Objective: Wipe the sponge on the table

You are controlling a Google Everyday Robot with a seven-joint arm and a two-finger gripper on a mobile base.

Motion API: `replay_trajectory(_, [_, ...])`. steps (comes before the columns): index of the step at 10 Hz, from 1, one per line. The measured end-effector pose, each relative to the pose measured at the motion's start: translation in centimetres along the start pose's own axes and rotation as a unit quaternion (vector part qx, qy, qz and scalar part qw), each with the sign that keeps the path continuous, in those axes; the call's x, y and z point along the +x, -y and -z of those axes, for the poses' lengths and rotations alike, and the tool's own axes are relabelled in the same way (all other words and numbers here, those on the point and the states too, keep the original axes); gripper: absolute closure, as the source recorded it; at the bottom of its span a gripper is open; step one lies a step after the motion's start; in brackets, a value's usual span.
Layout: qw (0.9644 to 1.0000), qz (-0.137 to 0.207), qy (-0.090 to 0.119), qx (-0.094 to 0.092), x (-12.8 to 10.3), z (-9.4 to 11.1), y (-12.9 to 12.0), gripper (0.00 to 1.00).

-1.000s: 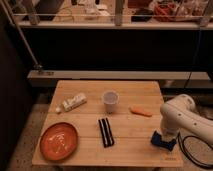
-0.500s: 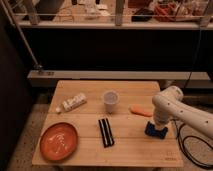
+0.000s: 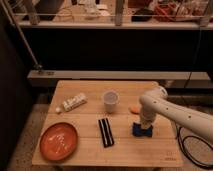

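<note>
Your arm reaches in from the right, elbow bent, gripper [image 3: 143,125] pointing down, fingers clamped on the sponge [image 3: 142,131] on the table [image 3: 90,150].
Black bar [image 3: 105,132] lies near its left; white cup [image 3: 110,100] stands behind.

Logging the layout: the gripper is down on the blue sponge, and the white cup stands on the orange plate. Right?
Not quite. The camera view shows the cup standing on the table itself, apart from the plate. The gripper is down on the sponge, as you said.
</note>
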Motion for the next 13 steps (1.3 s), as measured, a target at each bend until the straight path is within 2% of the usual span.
replay_trajectory(2, [0.9991, 0.037, 0.02, -0.005, -3.2, 1.6, -2.2, 1.0])
replay_trajectory(3, [0.9987, 0.044, 0.024, -0.007, -3.9, 2.3, -3.1, 1.0])
replay_trajectory(5, [0.9989, 0.037, 0.018, -0.023, -4.2, 2.6, -4.9, 1.0])
replay_trajectory(6, [0.9991, 0.024, 0.012, -0.033, -3.7, 2.2, -5.8, 1.0])
replay_trajectory(7, [0.9991, 0.0, 0.002, -0.042, -2.2, 1.9, -7.5, 1.0])
replay_trajectory(9, [0.9975, -0.045, -0.023, -0.05, 1.0, 2.0, -10.3, 1.0])
replay_trajectory(10, [0.996, -0.066, -0.037, -0.048, 2.5, 2.3, -11.3, 1.0])
replay_trajectory(11, [0.9936, -0.09, -0.056, -0.04, 3.9, 3.6, -12.4, 1.0])
replay_trajectory(13, [0.989, -0.122, -0.079, -0.027, 5.9, 5.7, -13.5, 1.0])
